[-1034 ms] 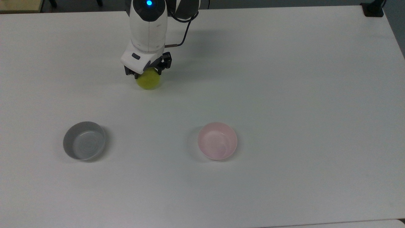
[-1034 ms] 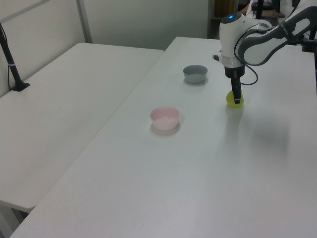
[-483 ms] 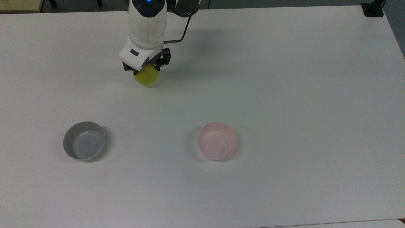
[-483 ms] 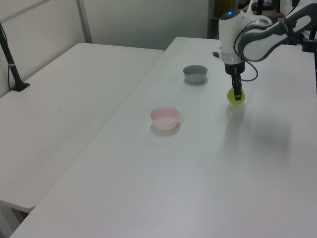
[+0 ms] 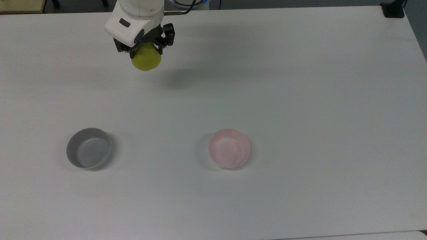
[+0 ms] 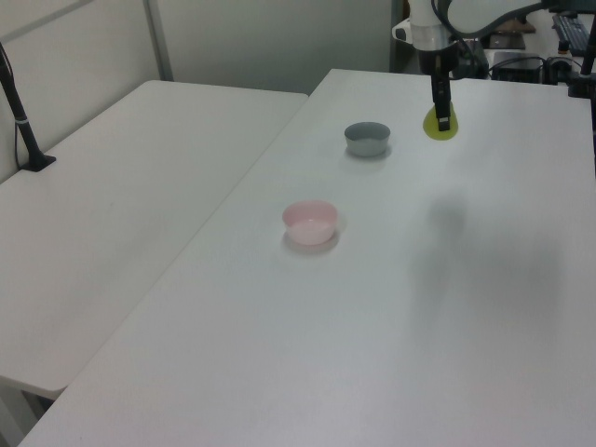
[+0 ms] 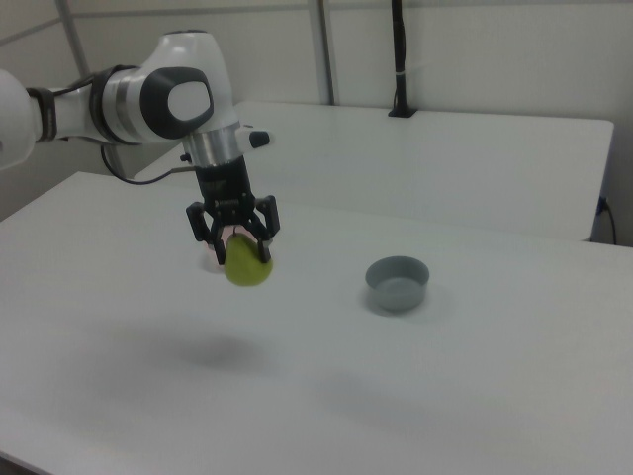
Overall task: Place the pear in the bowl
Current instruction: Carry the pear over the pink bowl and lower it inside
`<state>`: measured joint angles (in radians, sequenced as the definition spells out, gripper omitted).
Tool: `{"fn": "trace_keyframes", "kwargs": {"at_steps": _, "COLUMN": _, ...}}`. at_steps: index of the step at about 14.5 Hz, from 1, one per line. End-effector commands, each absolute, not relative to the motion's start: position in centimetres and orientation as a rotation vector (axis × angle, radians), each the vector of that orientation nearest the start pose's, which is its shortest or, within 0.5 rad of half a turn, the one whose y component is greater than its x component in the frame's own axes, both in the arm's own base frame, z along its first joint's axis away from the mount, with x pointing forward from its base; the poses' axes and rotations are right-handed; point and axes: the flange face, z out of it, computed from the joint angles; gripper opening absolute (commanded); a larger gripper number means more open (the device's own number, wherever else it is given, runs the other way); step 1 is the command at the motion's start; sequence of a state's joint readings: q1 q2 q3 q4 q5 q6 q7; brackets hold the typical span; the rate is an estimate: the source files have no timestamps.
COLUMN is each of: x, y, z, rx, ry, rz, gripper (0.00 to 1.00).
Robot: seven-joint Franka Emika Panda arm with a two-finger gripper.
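The yellow-green pear (image 5: 146, 59) hangs in the air well above the white table (image 5: 300, 83), with my gripper (image 5: 144, 50) shut on its top. In the left view the pear (image 6: 440, 126) is at the far end of the table under the gripper (image 6: 442, 114). In the right view the pear (image 7: 247, 267) is clear of the surface beneath the gripper (image 7: 235, 237), and its shadow lies on the table below. The pale pink bowl (image 5: 229, 148) stands upright and empty, far from the pear towards the top view's lower right; it is also in the left view (image 6: 310, 222).
A grey bowl (image 5: 88, 148) of like size stands at the top view's lower left, also seen in the left view (image 6: 368, 138) and the right view (image 7: 398, 282). A black clamp (image 5: 393, 10) sits at the table's far right corner. A second white table (image 6: 112, 186) adjoins it.
The gripper has risen with the pear, lifting it off the table. In the top view both moved up and left. The bowls have not moved.
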<state>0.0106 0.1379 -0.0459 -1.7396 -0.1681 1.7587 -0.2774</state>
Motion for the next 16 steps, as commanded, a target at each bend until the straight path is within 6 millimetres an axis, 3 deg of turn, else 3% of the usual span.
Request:
{"fn": "trace_keyframes", "kwargs": {"at_steps": 1, "x": 62.6, "y": 1.1, "z": 49.5, "rx": -3.208, "ry": -0.478, "rz": 0.220, "gripper": 0.12}}
{"fn": "trace_keyframes", "kwargs": {"at_steps": 4, "x": 66.6, "y": 6.9, "z": 48.0, "rx": -3.221, "ry": -0.381, "rz": 0.137, "gripper": 0.11}}
{"fn": "trace_keyframes", "kwargs": {"at_steps": 7, "x": 69.8, "y": 11.7, "z": 48.3, "rx": -3.200, "ry": -0.312, "rz": -0.108, "gripper": 0.11}}
{"fn": "trace_keyframes", "kwargs": {"at_steps": 13, "x": 72.6, "y": 16.4, "z": 41.2, "rx": -3.188, "ry": -0.272, "rz": -0.262, "gripper": 0.11}}
{"fn": "trace_keyframes", "kwargs": {"at_steps": 16, "x": 73.5, "y": 17.8, "z": 39.5, "rx": -3.182, "ry": -0.249, "rz": -0.343, "gripper": 0.11}}
